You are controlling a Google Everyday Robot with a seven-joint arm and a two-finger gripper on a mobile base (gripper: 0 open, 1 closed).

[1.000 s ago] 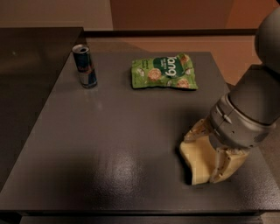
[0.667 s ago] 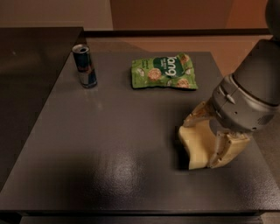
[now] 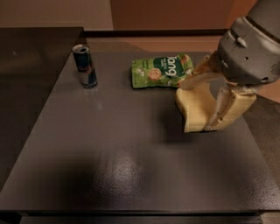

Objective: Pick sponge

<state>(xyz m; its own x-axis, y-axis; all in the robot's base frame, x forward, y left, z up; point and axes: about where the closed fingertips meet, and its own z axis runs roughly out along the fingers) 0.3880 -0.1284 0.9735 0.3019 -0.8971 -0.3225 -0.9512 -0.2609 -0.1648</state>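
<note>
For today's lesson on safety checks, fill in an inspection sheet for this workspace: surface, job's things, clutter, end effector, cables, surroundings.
Surface: dark glossy table.
Job's things: pale yellow sponge, held at the table's right side, well above it.
Clutter: drink can upright, back left; green snack bag lying flat, back centre.
End effector: shut on the sponge, a finger on either side.
Cables: nothing seen.
Surroundings: second dark counter at left; brown wall behind.
</note>
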